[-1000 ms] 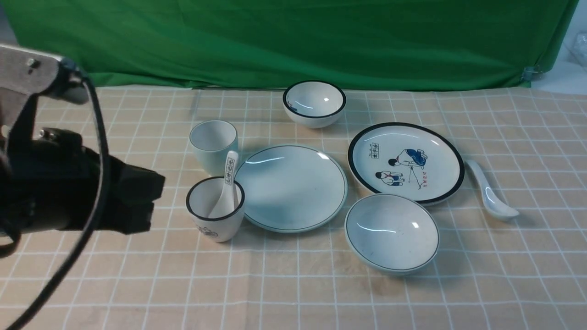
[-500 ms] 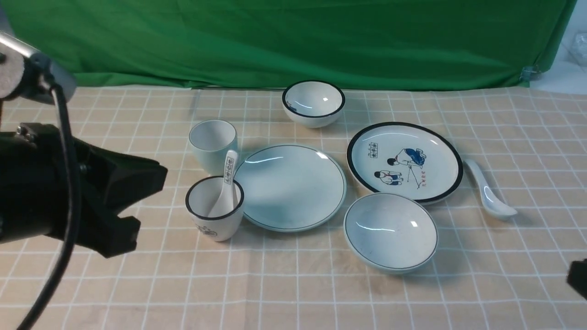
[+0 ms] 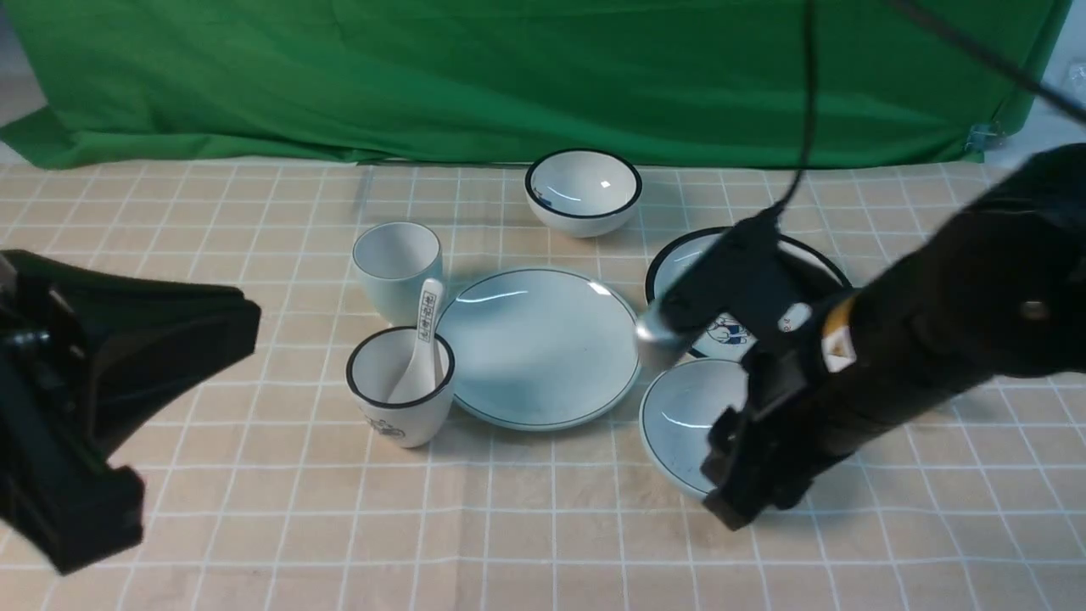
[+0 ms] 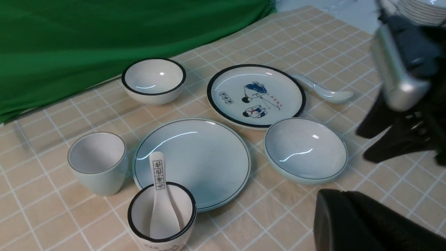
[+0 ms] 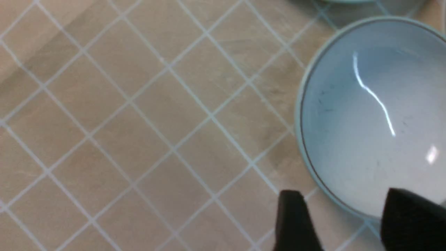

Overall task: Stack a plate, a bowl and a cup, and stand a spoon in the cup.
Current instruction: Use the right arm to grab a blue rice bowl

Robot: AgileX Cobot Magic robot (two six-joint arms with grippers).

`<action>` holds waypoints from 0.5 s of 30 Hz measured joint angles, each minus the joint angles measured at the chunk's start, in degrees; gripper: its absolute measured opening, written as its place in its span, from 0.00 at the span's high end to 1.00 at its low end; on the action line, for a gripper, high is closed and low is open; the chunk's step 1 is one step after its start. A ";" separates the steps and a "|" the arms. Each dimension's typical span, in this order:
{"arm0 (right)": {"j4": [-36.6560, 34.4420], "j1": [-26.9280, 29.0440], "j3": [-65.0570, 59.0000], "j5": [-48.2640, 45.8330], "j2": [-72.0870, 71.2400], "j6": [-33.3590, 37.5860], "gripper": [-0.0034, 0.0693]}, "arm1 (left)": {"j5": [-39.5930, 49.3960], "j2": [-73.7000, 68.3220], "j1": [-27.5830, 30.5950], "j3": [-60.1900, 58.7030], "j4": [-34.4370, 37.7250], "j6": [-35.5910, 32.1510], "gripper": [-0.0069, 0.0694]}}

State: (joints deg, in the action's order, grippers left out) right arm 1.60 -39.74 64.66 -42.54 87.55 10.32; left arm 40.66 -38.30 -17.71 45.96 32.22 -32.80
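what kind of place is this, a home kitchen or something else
Probably a staged robot test setup, not a home kitchen: a green cloth backdrop hangs behind, a checked tablecloth holds spread-out crockery such as the plate, and a black robot arm reaches over it.

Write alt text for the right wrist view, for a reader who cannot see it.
The open right pincer is at the edge of a wide, empty pale blue bowl, whose thin dark rim line runs between its two black fingers. The bowl rests on a beige tablecloth with a white grid.
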 joint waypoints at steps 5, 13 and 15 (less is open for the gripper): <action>2.34 -0.35 2.32 3.89 9.93 0.85 0.23 | 2.10 2.96 0.00 0.00 -0.05 0.05 0.88; 8.73 -0.42 2.40 7.44 18.91 -0.26 0.50 | 4.03 3.59 0.00 0.00 -1.40 0.11 0.88; 8.81 -0.42 2.44 7.80 19.44 -0.26 0.62 | 4.03 3.59 0.00 0.00 -1.46 0.11 0.88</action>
State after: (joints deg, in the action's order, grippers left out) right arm 10.42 -40.15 67.10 -34.74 107.00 10.06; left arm 44.69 -34.71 -17.71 45.96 30.77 -32.70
